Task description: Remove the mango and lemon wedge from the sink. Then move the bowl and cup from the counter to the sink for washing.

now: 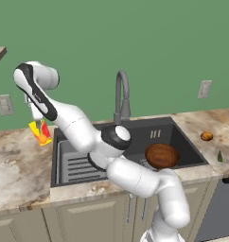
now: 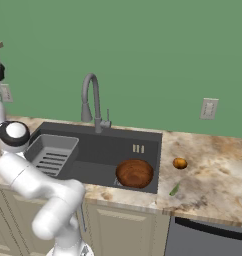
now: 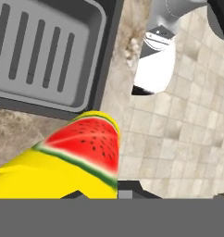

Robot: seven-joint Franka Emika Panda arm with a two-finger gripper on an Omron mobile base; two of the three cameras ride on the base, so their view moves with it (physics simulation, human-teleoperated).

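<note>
My gripper (image 1: 39, 125) is shut on the yellow cup (image 1: 40, 133), which has a watermelon print. It holds the cup over the counter (image 1: 17, 165) just left of the sink (image 1: 182, 137). In the hand view the cup (image 3: 72, 157) fills the lower left, with the slotted tray (image 3: 44, 51) beyond it. The reddish-brown bowl (image 1: 162, 155) lies in the right part of the sink (image 2: 108, 145), also seen as the bowl (image 2: 134, 173) in the right base view. The mango (image 1: 206, 136) (image 2: 180, 163) and the lemon wedge (image 1: 220, 156) (image 2: 174, 189) rest on the counter (image 2: 213, 170) right of the sink.
The gooseneck faucet (image 1: 122, 94) (image 2: 91, 95) rises behind the sink's middle. A grey tray insert (image 1: 71, 163) (image 2: 53, 152) takes up the basin's left half. Wall outlets (image 1: 4, 105) (image 2: 209, 108) sit on the green wall. A dark appliance front (image 2: 208, 240) is below the right counter.
</note>
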